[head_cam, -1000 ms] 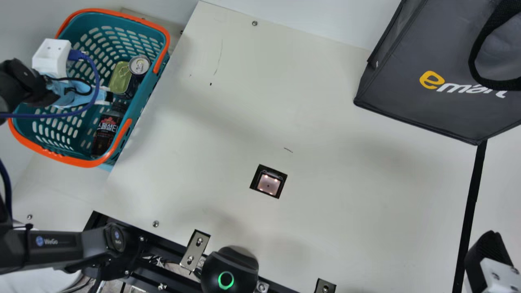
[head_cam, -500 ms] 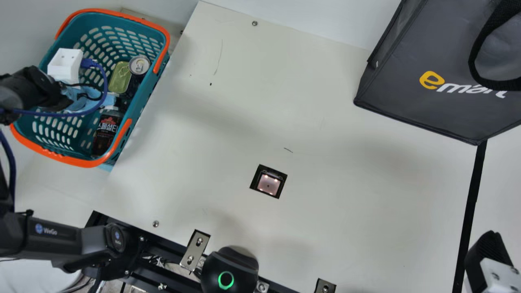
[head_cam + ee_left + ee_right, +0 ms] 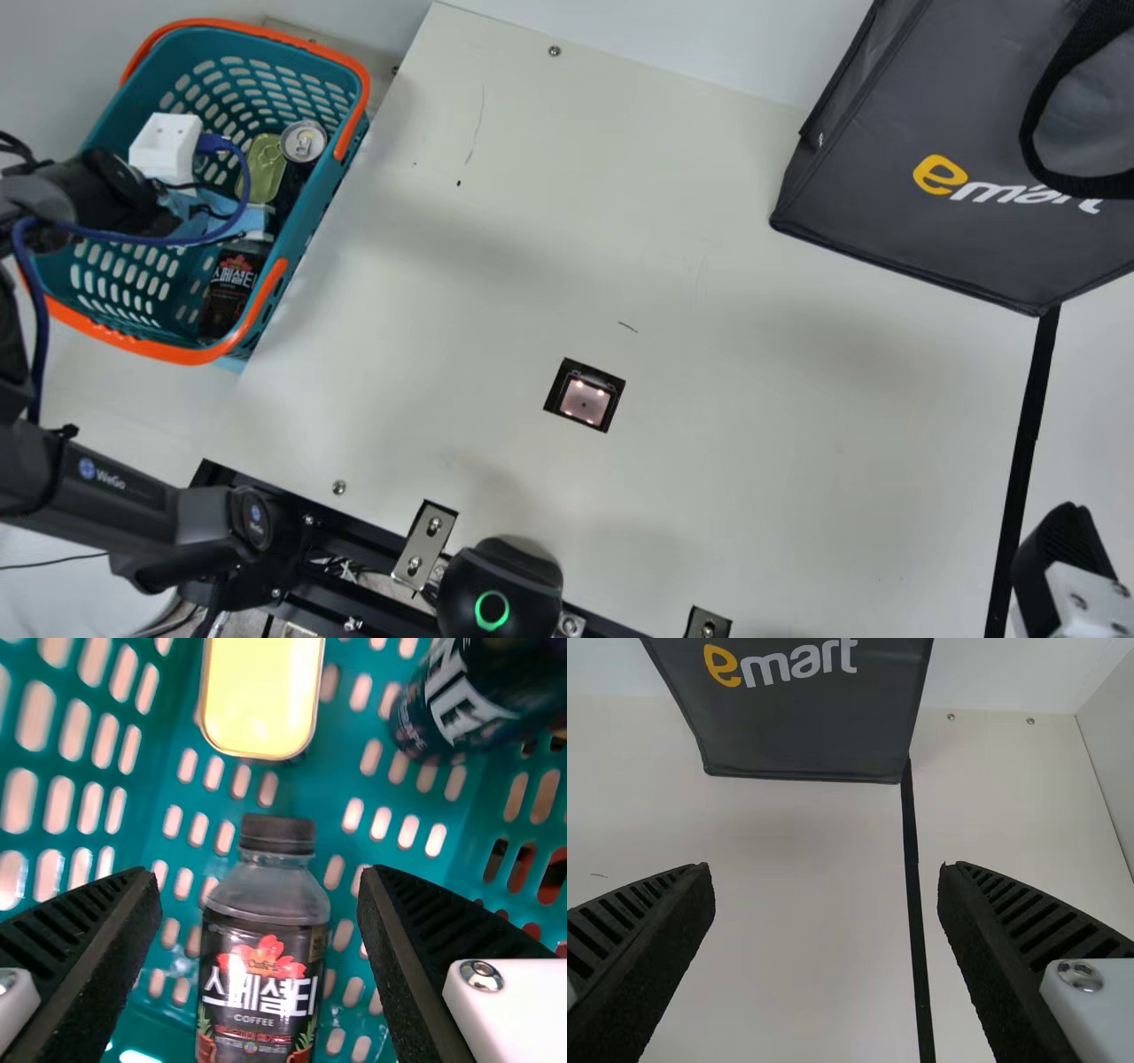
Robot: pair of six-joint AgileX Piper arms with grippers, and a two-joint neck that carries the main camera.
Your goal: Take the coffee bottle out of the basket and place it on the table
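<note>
The left end effector (image 3: 221, 218) has moved down over the basket (image 3: 190, 356) at the main view's upper left. It is wide open, empty. The coffee bottle (image 3: 232, 288) rests inside the basket's lower right. At lower right, the right end effector (image 3: 1059, 558) is wide and empty too.

Robotics lab, likely: robot arm (image 3: 115, 501) with blue cable (image 3: 41, 328), black metal frame (image 3: 328, 595), screwed-on bracket (image 3: 424, 544) at cream table's (image 3: 753, 425) edge.
</note>
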